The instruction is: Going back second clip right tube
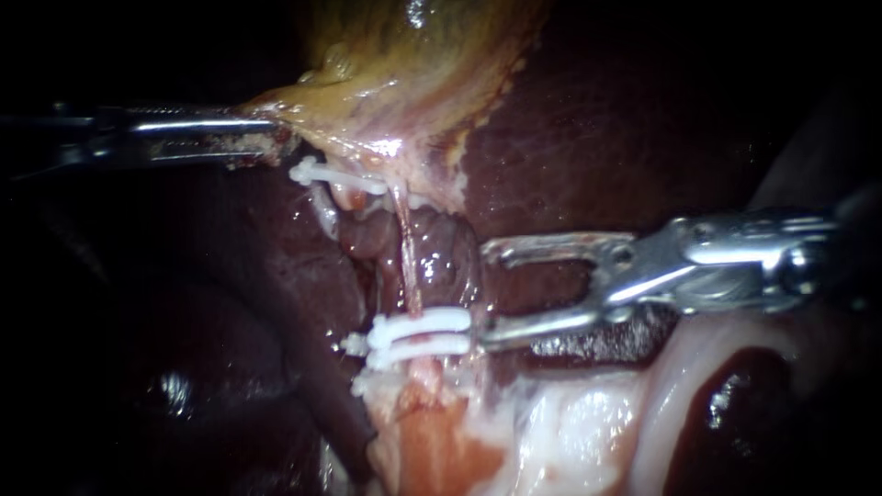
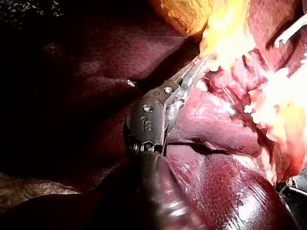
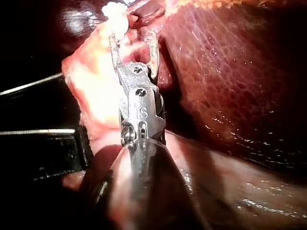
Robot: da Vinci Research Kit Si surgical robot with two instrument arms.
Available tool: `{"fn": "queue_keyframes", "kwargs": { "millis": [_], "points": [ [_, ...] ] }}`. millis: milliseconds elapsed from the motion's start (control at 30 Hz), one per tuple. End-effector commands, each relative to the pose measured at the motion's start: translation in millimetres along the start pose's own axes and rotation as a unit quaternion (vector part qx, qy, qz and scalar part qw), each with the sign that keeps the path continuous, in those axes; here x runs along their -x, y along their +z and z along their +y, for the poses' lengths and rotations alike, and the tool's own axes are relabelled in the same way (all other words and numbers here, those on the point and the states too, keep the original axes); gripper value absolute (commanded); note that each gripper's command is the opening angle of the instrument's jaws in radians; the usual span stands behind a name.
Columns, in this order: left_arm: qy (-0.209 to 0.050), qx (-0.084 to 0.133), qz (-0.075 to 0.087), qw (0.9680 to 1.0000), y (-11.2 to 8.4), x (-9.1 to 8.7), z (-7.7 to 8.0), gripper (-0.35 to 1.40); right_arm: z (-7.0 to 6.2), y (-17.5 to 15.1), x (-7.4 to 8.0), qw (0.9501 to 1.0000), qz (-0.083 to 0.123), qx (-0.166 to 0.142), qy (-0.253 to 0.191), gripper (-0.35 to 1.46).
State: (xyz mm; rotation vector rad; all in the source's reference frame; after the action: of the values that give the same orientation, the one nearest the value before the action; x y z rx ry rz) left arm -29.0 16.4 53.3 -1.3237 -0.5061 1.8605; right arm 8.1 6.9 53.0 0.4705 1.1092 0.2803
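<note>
White clips (image 1: 418,335), two side by side, sit across the tube (image 1: 407,257), just past the pale tissue (image 1: 570,422) up front. Beside them the right instrument's end effector (image 1: 485,294) is released: spread wide, grasping nothing, its lower tip right at the clips' ends. Further back a third clip (image 1: 335,176) crosses higher up. Beyond that, the left instrument's end effector (image 1: 271,138) is clenched on the edge of the yellow gallbladder (image 1: 413,64). Dark liver (image 1: 625,119) lies behind.

Clips (image 1: 423,323) just beside right tool (image 1: 487,294)
</note>
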Motion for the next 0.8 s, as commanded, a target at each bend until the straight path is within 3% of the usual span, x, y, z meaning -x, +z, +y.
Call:
{"fn": "queue_keyframes", "kwargs": {
  "millis": [33, 133, 200, 367, 600, 800],
  "points": [
    [0.0, 0.0, 0.0, 1.0, 0.1, 0.0, 0.0, -0.35, 0.0, -0.5, 0.0, 0.9999, -0.015, -0.001, -0.008, 0.5],
    [0.0, 0.0, 0.0, 1.0, 0.1, 0.0, 0.0, -0.35, -0.1, -1.3, 0.0, 0.9982, -0.054, -0.002, -0.024, 0.5],
    [0.0, -0.001, 0.0, 1.0, 0.3, 0.1, 0.0, -0.35, -0.1, -1.3, 0.1, 0.9975, -0.066, -0.002, -0.026, 0.5],
    [0.002, -0.005, 0.002, 1.0, 1.3, 0.8, 0.2, -0.35, -0.2, -1.4, 0.1, 0.9974, -0.067, -0.002, -0.026, 0.5],
    [0.002, 0.003, 0.001, 1.0, 5.0, 2.7, -0.1, -0.35, -0.3, -1.7, 0.2, 0.9973, -0.067, -0.003, -0.027, 0.5],
    [-0.001, 0.007, 0.001, 1.0, 5.8, 3.6, 0.0, -0.35, -0.3, -1.7, 0.3, 0.9973, -0.067, -0.003, -0.027, 0.5]
  ]
}}
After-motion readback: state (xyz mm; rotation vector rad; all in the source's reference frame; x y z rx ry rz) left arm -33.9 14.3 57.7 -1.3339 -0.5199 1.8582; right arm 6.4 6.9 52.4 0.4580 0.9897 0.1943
